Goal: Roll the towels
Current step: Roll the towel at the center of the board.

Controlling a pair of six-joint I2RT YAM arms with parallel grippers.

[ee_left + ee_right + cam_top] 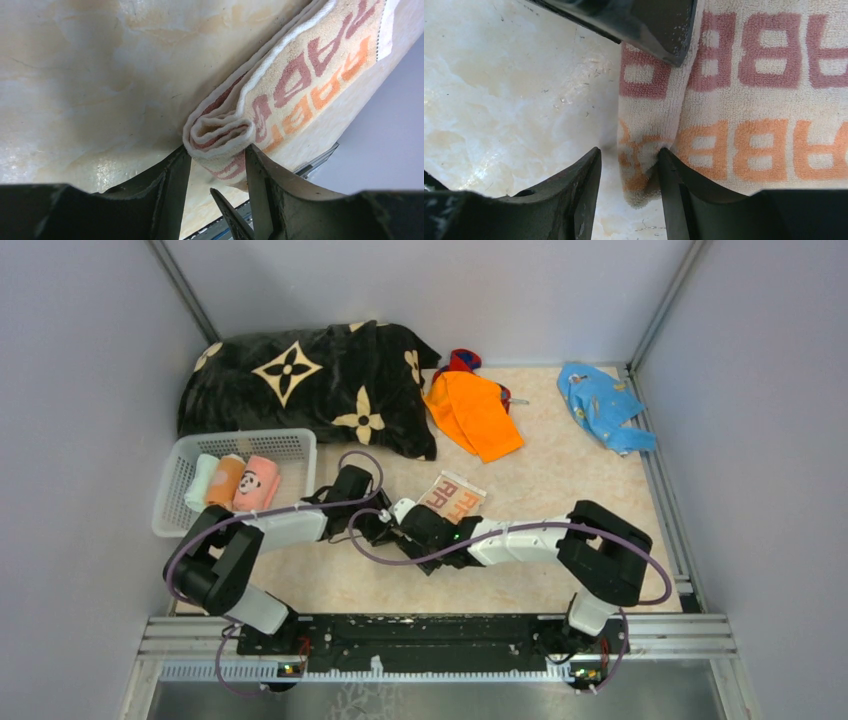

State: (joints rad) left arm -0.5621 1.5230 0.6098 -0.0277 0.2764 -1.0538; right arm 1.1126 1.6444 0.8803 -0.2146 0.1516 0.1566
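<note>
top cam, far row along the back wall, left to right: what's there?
black flower-print blanket → orange towel → blue cloth. The red-and-blue item behind the orange towel overlaps it, so it is left out.

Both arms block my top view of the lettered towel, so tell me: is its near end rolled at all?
Observer: Yes. The left wrist view shows the lettered towel with its near end curled into a small, flattened roll of a few layers.
Operator: Is the left claw on it?
Observer: The left claw has a finger against each side of that roll.
Operator: And the right claw?
Observer: The right claw straddles the towel's edge. One finger presses in, but I can't tell if it's clamped.
</note>
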